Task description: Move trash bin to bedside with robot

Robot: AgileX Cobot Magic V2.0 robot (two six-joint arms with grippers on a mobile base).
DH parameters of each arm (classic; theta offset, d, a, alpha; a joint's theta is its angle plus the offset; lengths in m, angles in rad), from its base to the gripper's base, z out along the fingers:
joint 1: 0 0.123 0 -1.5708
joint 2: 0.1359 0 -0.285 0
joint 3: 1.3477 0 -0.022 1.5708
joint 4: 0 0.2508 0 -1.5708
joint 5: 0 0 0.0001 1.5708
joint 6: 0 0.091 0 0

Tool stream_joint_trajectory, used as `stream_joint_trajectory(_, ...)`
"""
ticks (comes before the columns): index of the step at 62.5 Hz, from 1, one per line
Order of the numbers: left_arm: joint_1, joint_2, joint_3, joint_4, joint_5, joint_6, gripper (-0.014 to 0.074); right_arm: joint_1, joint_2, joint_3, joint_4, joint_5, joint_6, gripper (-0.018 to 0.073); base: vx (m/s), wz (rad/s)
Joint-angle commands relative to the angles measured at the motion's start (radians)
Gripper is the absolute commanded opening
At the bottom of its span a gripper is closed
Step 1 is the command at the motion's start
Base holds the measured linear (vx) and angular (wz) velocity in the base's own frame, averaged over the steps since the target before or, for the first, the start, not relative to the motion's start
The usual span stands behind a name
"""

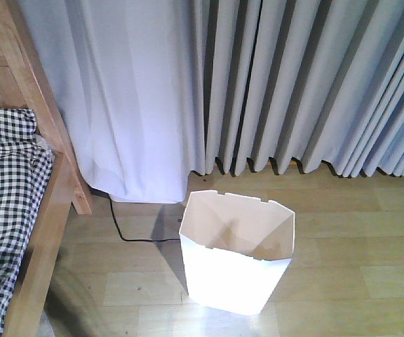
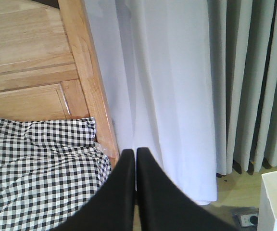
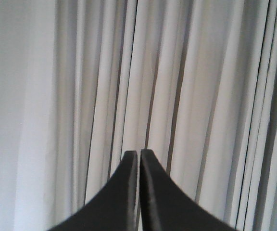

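- At the far left of the front view we record the bedside: a light-brown wooden rail running along the floor's left edge, with a slanted post rising toward the upper left corner.
- On it we note black-and-white checked bedding, rumpled, lying inside the rail.
- Just right of the post's foot we list a thin black cable on the wooden floor, looping from under the curtain hem toward the bin.
- Behind, we enter pale grey-white curtains spanning the whole back edge of the floor, hems touching the boards.
- Right of centre we find the trash bin: white, upright, angular notched rim, interior bare as far as we see. It stands on the floor apart from the bed rail, with a strip of boards between them, and near the curtain hem.
- In the left wrist view we catalogue the left gripper: black fingers pressed together, holding nothing, in front of the bed post and curtain; a corner of the bin shows at lower right.
- In the right wrist view we catalogue the right gripper: fingers likewise closed on nothing, facing curtain folds.
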Motion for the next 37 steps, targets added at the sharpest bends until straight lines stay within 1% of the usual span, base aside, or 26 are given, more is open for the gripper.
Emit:
stream_joint_trajectory(1,-0.006,-0.010,0.029,-0.001,-0.073,-0.008,-0.0006,0.000,0.013,-0.027,0.002,-0.037,0.001,-0.0010,0.00,0.00)
stream_joint_trajectory(12,-0.006,-0.010,0.029,-0.001,-0.073,-0.008,-0.0006,0.000,0.014,-0.027,0.003,-0.036,0.001,-0.0011,0.00,0.00)
stream_joint_trajectory(19,-0.006,-0.010,0.029,-0.001,-0.073,-0.008,-0.0006,0.000,0.014,-0.027,0.024,-0.033,0.001,-0.0011,0.00,0.00)
stream_joint_trajectory(22,-0.006,-0.010,0.029,-0.001,-0.073,-0.008,-0.0006,0.000,0.014,-0.027,0.004,-0.027,0.015,-0.0011,0.00,0.00)
stream_joint_trajectory(24,-0.006,-0.010,0.029,-0.001,-0.073,-0.008,-0.0006,0.000,0.014,-0.027,-0.051,-0.018,0.054,-0.0011,0.00,0.00)
stream_joint_trajectory(26,-0.006,-0.010,0.029,-0.001,-0.073,-0.008,-0.0006,0.000,0.014,-0.027,-0.141,-0.005,0.124,-0.0011,0.00,0.00)
stream_joint_trajectory(28,-0.006,-0.010,0.029,-0.001,-0.073,-0.008,-0.0006,0.000,0.014,-0.027,-0.259,0.006,0.227,-0.0011,0.00,0.00)
stream_joint_trajectory(30,-0.006,-0.010,0.029,-0.001,-0.073,-0.008,-0.0006,0.000,0.014,-0.027,-0.416,0.012,0.385,-0.0011,0.00,0.00)
stream_joint_trajectory(31,-0.006,-0.010,0.029,-0.001,-0.073,-0.008,-0.0006,0.000,0.014,-0.027,-0.472,0.014,0.442,-0.0011,0.00,0.00)
stream_joint_trajectory(34,-0.006,-0.010,0.029,-0.001,-0.073,-0.008,-0.0006,0.000,0.014,-0.027,-0.695,0.013,0.678,-0.0011,0.00,0.00)
stream_joint_trajectory(35,-0.006,-0.010,0.029,-0.001,-0.073,-0.008,-0.0006,0.000,0.014,-0.027,-0.776,0.013,0.735,-0.0011,0.00,0.00)
stream_joint_trajectory(36,-0.006,-0.010,0.029,-0.001,-0.073,-0.008,-0.0006,0.000,0.014,-0.027,-0.829,0.013,0.817,-0.0011,0.00,0.00)
stream_joint_trajectory(37,-0.006,-0.010,0.029,-0.001,-0.073,-0.008,-0.0006,0.000,0.014,-0.027,-0.904,0.013,0.867,-0.0011,0.00,0.00)
